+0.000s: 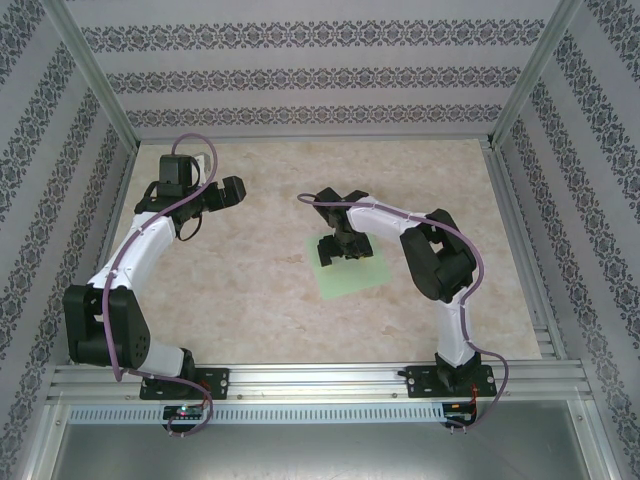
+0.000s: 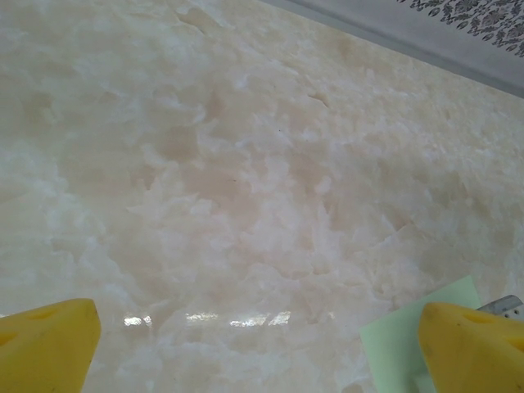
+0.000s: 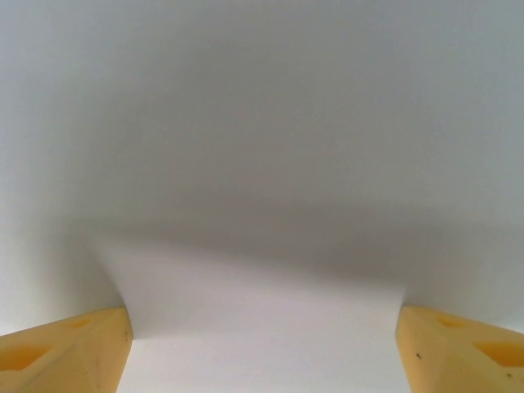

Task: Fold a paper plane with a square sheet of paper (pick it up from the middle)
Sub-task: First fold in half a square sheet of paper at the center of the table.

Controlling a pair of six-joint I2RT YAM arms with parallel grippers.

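White arms carry black joints, mauve cables and yellow fingers.

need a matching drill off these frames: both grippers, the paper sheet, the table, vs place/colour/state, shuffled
1. left gripper
2. right gripper
3. square sheet of paper
4. table

A. pale green
B. beige, marbled
C. open, over bare tabletop, away from the sheet
D. open, down on the sheet

Pairs: 1-C, 2-D, 3-A, 4-B

A robotics lab test cell: aluminium frame, patterned wall panels, marble-look tabletop.
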